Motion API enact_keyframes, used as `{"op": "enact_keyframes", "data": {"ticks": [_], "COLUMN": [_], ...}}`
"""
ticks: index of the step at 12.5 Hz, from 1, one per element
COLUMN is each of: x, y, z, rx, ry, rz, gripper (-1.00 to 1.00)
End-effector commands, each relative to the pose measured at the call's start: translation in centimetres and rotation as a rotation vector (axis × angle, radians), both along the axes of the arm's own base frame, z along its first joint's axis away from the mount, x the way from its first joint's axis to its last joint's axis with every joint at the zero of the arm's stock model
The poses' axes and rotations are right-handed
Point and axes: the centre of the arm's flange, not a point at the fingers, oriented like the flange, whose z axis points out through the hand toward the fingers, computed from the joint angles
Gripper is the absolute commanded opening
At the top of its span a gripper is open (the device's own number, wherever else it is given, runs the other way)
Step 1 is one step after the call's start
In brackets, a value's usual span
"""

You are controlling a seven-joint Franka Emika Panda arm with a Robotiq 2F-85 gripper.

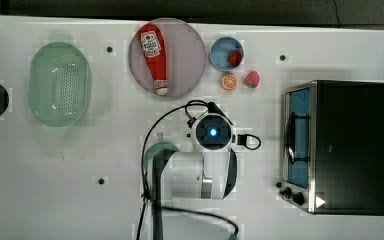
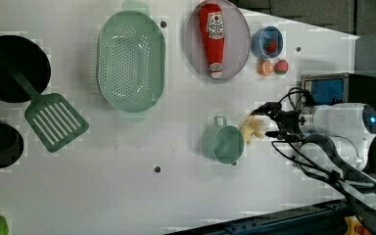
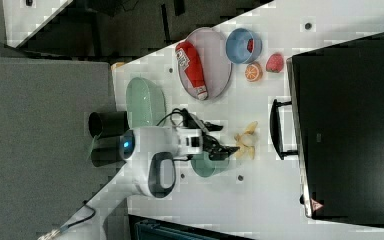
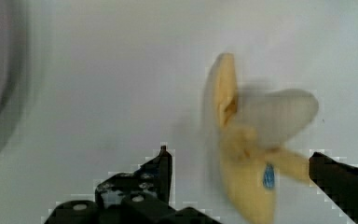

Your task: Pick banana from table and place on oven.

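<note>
Reaching down with fingers spread wide, the gripper (image 4: 237, 163) straddled the half-peeled banana (image 4: 249, 140) lying on the table (image 4: 98, 70) beside the green cup (image 2: 223, 143); best, I judged, to sink lower and close across its thick middle, not the loose peel flaps

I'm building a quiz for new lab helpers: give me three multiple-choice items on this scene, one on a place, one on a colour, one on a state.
1. Where does the ketchup bottle lie?
A. on the round plate
B. in the colander
C. on the oven

2. What colour is the colander?
A. red
B. pale green
C. black

3. How is the gripper at the banana?
A. shut on it
B. open, a finger on each side
C. open, far from it

Answers: 1 A, the bottle rests on the plate in the top view. 2 B, its perforated bowl is pale green. 3 B, the wrist view shows the fingers apart with the banana between them.
</note>
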Motion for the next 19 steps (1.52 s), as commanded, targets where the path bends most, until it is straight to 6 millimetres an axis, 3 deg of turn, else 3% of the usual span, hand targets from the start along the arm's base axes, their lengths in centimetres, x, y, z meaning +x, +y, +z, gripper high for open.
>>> {"op": "enact_keyframes", "data": {"ticks": [1, 4, 9, 10, 12, 13, 15, 17, 19], "x": [-0.4, -0.5, -0.4, -0.3, -0.5, 0.0, 1.2, 1.5, 1.3], "y": [0.0, 0.1, 0.7, 0.7, 0.7, 0.8, 0.7, 0.6, 0.5], "z": [-2.8, -4.4, -3.5, -3.1, -2.6, -1.4, 3.3, 9.8, 17.5], "rx": [0.001, -0.001, 0.002, 0.002, 0.003, 0.002, 0.001, 0.004, 0.007], "ry": [-0.018, -0.051, -0.072, -0.079, -0.085, -0.109, -0.175, -0.168, -0.135], "rz": [0.011, 0.014, 0.023, 0.024, 0.024, 0.020, 0.020, 0.016, 0.010], "gripper": [1.00, 0.92, -0.28, -0.43, -0.43, -0.43, -0.43, -0.43, -0.43]}}
